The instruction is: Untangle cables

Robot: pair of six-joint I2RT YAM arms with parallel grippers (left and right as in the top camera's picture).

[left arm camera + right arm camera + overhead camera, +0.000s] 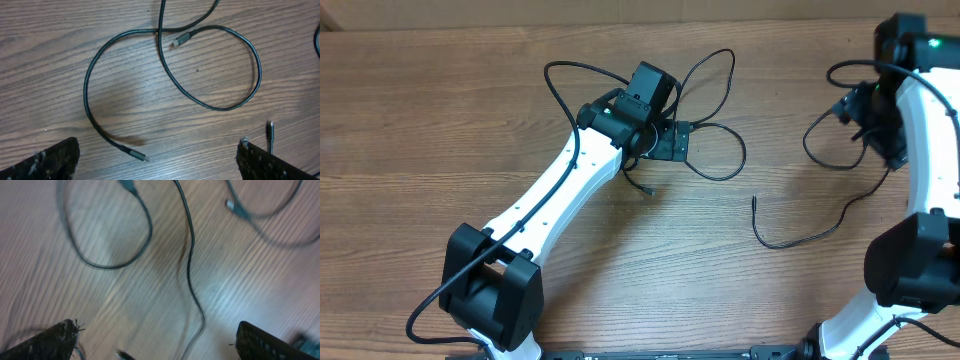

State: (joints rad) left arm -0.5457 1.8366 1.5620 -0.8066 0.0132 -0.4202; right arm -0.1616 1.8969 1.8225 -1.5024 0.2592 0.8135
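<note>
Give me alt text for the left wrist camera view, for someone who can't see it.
Thin black cables lie in loose, crossing loops on a brown wood-grain table, their small plug ends resting free on the wood. The left gripper is open above them, its two dark fingertips in the bottom corners, holding nothing.

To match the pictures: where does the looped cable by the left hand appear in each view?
Overhead: looped cable beside the left hand, upper centre.
Left wrist: the cable fills the centre, crossing itself near the top.
Right wrist: only blurred cables; no sure match.
Shared landmark: the wooden table.
</note>
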